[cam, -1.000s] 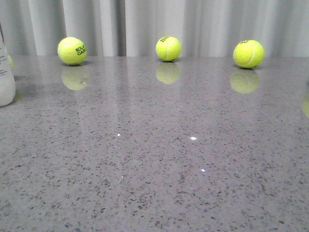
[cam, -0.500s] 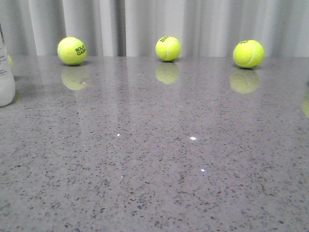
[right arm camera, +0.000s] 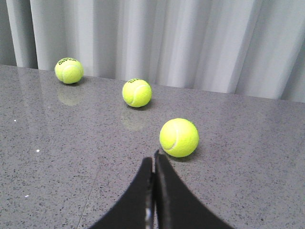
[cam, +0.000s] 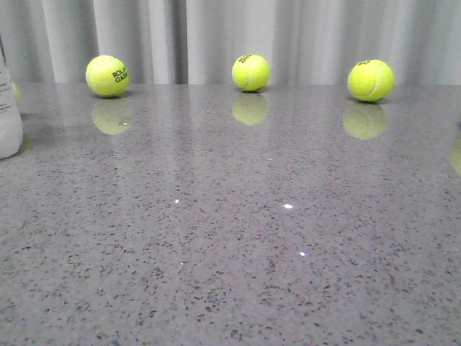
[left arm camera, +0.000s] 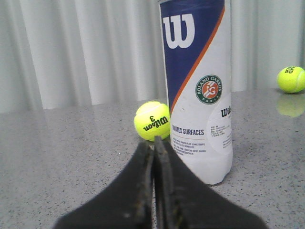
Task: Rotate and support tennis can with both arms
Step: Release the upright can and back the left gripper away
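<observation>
- Nothing on the tabletop [cam: 230,238] is seen to have moved since the earlier front frames; the balls and the can edge are found in the same places.
- At the far left edge of the front view, only a white sliver of the tennis can [cam: 9,115] is caught; it is seen standing upright on the tabletop.
- In the left wrist view the tennis can [left arm camera: 198,90] is shown whole in width, upright, just beyond the left gripper [left arm camera: 153,143], with a Wilson ball [left arm camera: 152,120] close beside it, slightly behind.
- The left gripper is seen with its fingers pressed together, and nothing is held.
- Across the back of the tabletop, three tennis balls [cam: 251,72] are spaced in a row before the curtain [cam: 230,36].
- The right gripper [right arm camera: 153,160] is likewise closed tight and empty, pointed toward a nearby ball [right arm camera: 179,137], well apart from the can.
- A risk is judged: with fingers closed, the can could be nudged and toppled rather than grasped, and the neighbouring ball could be knocked away.
- Support from the right arm may arrive late, since a long reach is needed.
</observation>
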Available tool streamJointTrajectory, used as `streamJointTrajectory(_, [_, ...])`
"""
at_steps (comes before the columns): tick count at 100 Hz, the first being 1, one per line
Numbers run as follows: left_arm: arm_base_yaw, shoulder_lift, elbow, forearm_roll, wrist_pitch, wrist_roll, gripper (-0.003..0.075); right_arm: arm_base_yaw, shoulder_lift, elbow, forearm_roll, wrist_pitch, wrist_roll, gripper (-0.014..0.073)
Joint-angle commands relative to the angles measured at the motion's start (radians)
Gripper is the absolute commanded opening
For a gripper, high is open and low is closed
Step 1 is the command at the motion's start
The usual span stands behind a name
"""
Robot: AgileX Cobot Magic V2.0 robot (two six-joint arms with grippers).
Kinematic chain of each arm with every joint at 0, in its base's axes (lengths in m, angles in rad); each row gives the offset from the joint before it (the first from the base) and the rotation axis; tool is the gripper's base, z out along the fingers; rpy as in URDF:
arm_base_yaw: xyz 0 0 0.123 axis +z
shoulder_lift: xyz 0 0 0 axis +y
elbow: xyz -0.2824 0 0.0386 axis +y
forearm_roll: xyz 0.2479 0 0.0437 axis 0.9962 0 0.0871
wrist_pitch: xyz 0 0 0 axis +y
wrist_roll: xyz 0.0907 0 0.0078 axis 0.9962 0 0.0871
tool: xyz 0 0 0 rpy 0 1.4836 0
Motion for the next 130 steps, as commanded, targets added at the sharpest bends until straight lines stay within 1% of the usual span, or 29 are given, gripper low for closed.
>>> streamJointTrajectory(1, [0.002, -0.038, 0.047, -0.001, -0.077, -0.011, -0.0021, -0.006, 0.011, -0.024, 0.007, -0.081, 0.001, -0.0068])
streamJointTrajectory(17, [0.002, -0.038, 0.047, -0.001, -0.077, -0.011, -0.0021, -0.006, 0.010, -0.016, 0.005, -0.087, -0.003, -0.0068])
streamJointTrajectory(29, [0.002, -0.038, 0.047, -0.001, -0.077, -0.011, -0.0021, -0.001, 0.007, 0.005, -0.014, -0.129, 0.008, -0.0068])
streamJointTrajectory(38, [0.002, -0.038, 0.047, -0.001, -0.077, -0.011, -0.0021, 0.020, -0.012, 0.043, -0.030, -0.179, 0.063, -0.0068])
streamJointTrajectory(56, [0.002, -0.038, 0.047, -0.001, -0.077, -0.011, -0.0021, 0.052, -0.080, 0.151, -0.131, -0.270, 0.203, -0.0068])
streamJointTrajectory(74, [0.002, -0.038, 0.047, -0.001, -0.077, -0.011, -0.0021, 0.052, -0.172, 0.269, -0.143, -0.335, 0.262, -0.0068])
streamJointTrajectory(79, [0.002, -0.038, 0.047, -0.001, -0.077, -0.011, -0.0021, 0.052, -0.198, 0.298, -0.143, -0.351, 0.267, -0.0068])
streamJointTrajectory(113, [0.002, -0.038, 0.047, -0.001, -0.077, -0.011, -0.0021, 0.052, -0.194, 0.435, -0.143, -0.545, 0.278, -0.0068])
streamJointTrajectory(130, [0.002, -0.038, 0.047, -0.001, -0.077, -0.011, -0.0021, 0.052, -0.194, 0.441, -0.143, -0.535, 0.278, -0.0068])
